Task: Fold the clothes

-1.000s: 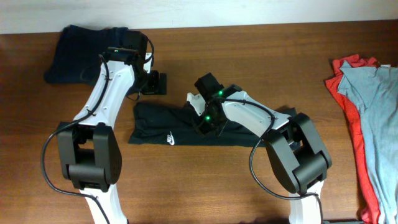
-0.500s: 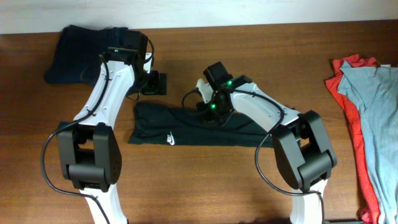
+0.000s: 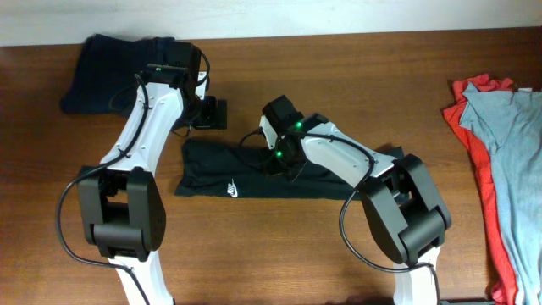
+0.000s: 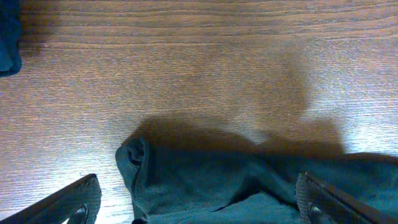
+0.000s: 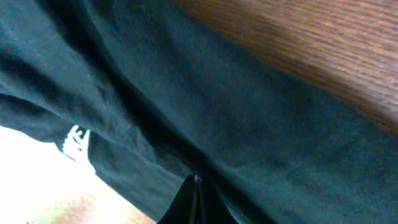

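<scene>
Black T-shirt (image 3: 212, 174) looks limp and light, so we'd pinch a hem; right gripper (image 5: 196, 186) is closed, left gripper (image 3: 216, 113) spread wide.

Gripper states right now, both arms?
Left gripper: open, holding nothing.
Right gripper: shut, down on the black T-shirt; cannot tell if fabric is pinched.

table (image 3: 279, 254): brown wood, grain showing | pale strip (image 3: 339, 13): runs along the table's far edge
</scene>
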Robot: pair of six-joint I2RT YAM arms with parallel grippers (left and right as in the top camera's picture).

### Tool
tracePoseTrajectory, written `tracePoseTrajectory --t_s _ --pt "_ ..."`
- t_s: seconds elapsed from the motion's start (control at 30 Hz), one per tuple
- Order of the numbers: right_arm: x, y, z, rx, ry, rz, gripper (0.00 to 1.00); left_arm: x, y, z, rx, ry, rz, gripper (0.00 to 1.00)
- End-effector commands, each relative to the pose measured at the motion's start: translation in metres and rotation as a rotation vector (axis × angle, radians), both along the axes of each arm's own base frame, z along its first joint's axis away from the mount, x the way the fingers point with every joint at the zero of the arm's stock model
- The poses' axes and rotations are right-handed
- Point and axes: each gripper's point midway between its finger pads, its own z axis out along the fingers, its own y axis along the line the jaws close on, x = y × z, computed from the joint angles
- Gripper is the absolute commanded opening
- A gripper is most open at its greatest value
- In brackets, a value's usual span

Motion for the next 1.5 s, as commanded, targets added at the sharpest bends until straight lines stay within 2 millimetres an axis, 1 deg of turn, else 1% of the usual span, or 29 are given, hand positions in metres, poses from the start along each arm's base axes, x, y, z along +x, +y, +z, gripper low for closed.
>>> tracePoseTrajectory --t_s 0.0,0.07,0.13,0.2,0.33,0.53,0.6,0.7,0.73,0.8,0.87,0.97,1.03,1.07,1.1,1.17,1.2,1.23,1.27,1.3,1.37,1.4,1.43,1.47 --pt "-0.002 -0.003 -0.008 -0.032 0.000 -0.011 0.04 0.003 0.002 0.010 0.003 -0.027 0.002 0.99" --pt "0.001 -0.006 -0.009 -0.047 0.005 -0.066 0.04 0.003 0.002 0.010 0.003 -0.027 0.002 0.99" --pt "0.010 -0.013 -0.011 -0.086 -0.025 -0.124 0.04 0.003 0.002 0.010 0.003 -0.027 0.002 0.99" --pt "0.016 -0.016 -0.012 -0.106 -0.052 -0.141 0.04 0.003 0.002 0.010 0.003 -0.027 0.002 0.99" --pt "0.016 -0.017 -0.012 -0.110 -0.047 -0.160 0.04 0.003 0.002 0.010 0.003 -0.027 0.002 0.99" --pt "0.002 -0.022 -0.024 -0.120 -0.004 -0.155 0.04 0.003 0.002 0.010 0.003 -0.027 0.003 0.99" --pt "-0.006 -0.016 -0.023 -0.087 0.041 -0.140 0.04 0.003 0.002 0.010 0.003 -0.027 0.003 0.99" --pt "-0.026 -0.005 -0.018 -0.015 0.142 -0.111 0.04 0.003 0.002 0.010 0.003 -0.027 0.003 0.99" --pt "-0.035 -0.005 -0.017 -0.007 0.185 -0.106 0.05 0.003 0.002 0.010 0.003 -0.027 0.002 0.99" --pt "-0.040 -0.008 -0.018 -0.022 0.205 -0.105 0.05 0.003 0.002 0.010 0.003 -0.027 0.003 0.99" --pt "-0.043 -0.010 -0.018 -0.030 0.218 -0.105 0.06 0.003 0.002 0.010 0.003 -0.027 0.003 0.99" --pt "-0.045 -0.011 -0.018 -0.036 0.226 -0.104 0.11 0.003 0.002 0.010 0.003 -0.027 0.003 0.99" --pt "-0.046 -0.011 -0.019 -0.038 0.230 -0.104 0.12 0.003 0.002 0.010 0.003 -0.027 0.002 0.99" --pt "-0.047 -0.012 -0.019 -0.041 0.234 -0.105 0.11 0.003 0.002 0.010 0.003 -0.027 0.002 0.99" --pt "-0.048 -0.013 -0.018 -0.043 0.236 -0.099 0.08 0.003 0.002 0.010 0.003 -0.027 0.002 0.99" --pt "-0.045 -0.015 -0.003 -0.015 0.219 -0.044 0.04 0.003 0.002 0.010 0.003 -0.027 0.003 0.99" --pt "-0.041 -0.020 0.010 -0.010 0.200 -0.030 0.04 0.003 0.002 0.010 0.003 -0.027 0.003 0.99" --pt "-0.033 -0.030 0.028 -0.014 0.167 -0.024 0.04 0.003 0.002 0.010 0.003 -0.027 0.002 0.99" --pt "-0.028 -0.037 0.037 -0.020 0.146 -0.027 0.04 0.003 0.002 0.010 0.003 -0.027 0.002 0.99" --pt "-0.018 -0.057 0.058 -0.049 0.102 -0.053 0.04 0.003 0.002 0.010 0.003 -0.027 0.002 0.99" --pt "-0.007 -0.089 0.081 -0.102 0.048 -0.103 0.04 0.003 0.002 0.010 0.003 -0.027 0.003 0.99" --pt "-0.003 -0.110 0.091 -0.136 0.021 -0.145 0.04 0.003 0.002 0.010 0.003 -0.027 0.002 0.99" --pt "0.002 -0.145 0.103 -0.192 -0.006 -0.220 0.04 0.003 0.002 0.010 0.003 -0.027 0.003 0.99" --pt "0.003 -0.173 0.109 -0.230 -0.010 -0.275 0.04 0.003 0.002 0.010 0.003 -0.027 0.002 0.99"
